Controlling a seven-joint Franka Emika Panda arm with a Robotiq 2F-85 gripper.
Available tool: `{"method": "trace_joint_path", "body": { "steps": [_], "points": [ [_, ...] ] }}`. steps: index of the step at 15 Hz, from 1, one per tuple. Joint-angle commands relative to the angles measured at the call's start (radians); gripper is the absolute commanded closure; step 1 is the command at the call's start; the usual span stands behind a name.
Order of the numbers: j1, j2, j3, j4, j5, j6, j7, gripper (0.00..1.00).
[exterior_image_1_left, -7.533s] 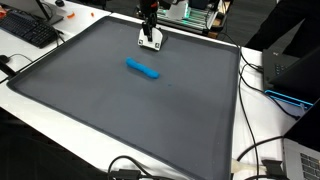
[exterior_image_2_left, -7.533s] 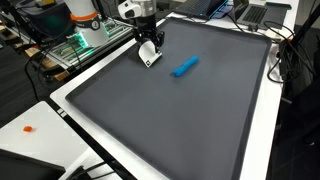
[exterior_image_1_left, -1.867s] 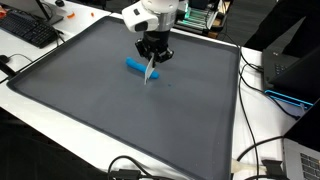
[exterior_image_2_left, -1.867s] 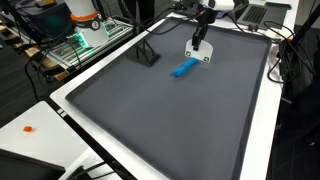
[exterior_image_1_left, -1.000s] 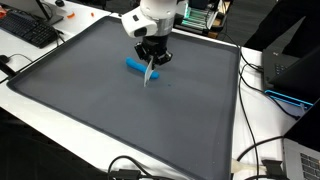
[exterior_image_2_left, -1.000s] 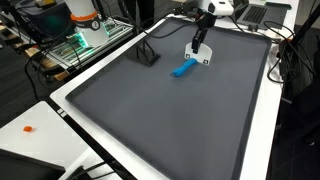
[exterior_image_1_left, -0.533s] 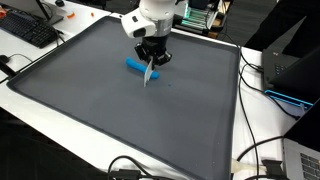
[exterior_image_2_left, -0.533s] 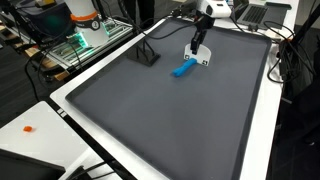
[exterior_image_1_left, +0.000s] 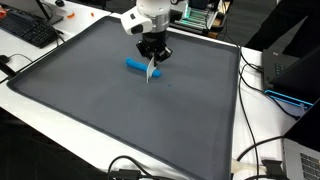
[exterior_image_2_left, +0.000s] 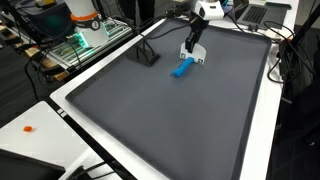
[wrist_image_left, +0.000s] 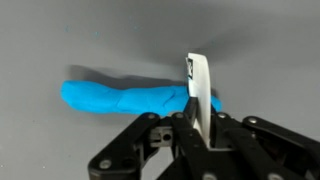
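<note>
A blue clay roll (exterior_image_1_left: 137, 66) (exterior_image_2_left: 182, 69) lies on the dark grey mat (exterior_image_1_left: 100, 115) (exterior_image_2_left: 170, 125) in both exterior views. My gripper (exterior_image_1_left: 152, 58) (exterior_image_2_left: 193, 46) hangs right over one end of it, shut on a thin white blade (exterior_image_1_left: 151, 73) (exterior_image_2_left: 196, 57) that points down. In the wrist view the white blade (wrist_image_left: 199, 85) stands on edge between the black fingers of my gripper (wrist_image_left: 200, 125). Its tip is at the right end of the blue roll (wrist_image_left: 120, 97). Whether the tip touches the roll I cannot tell.
A small black stand (exterior_image_2_left: 147, 53) stands on the mat to one side of the roll. A keyboard (exterior_image_1_left: 30, 32), a laptop (exterior_image_1_left: 292, 70) and cables (exterior_image_1_left: 258, 150) lie round the mat's white border. Electronics racks (exterior_image_2_left: 85, 35) crowd one far edge.
Over the last two seconds the gripper with the white blade has drifted a little sideways and closer to the roll's end. The roll has not moved.
</note>
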Motion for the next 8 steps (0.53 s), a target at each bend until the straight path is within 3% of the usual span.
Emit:
{"method": "trace_joint_path", "body": {
  "steps": [1, 5, 8],
  "points": [
    [-0.022, -0.034, 0.024, -0.098, 0.09, 0.038, -0.055, 0.98],
    [-0.031, -0.053, 0.045, -0.121, 0.166, 0.036, -0.116, 0.98],
    [-0.018, -0.077, 0.033, -0.139, 0.15, 0.054, -0.106, 0.98]
  ]
}}
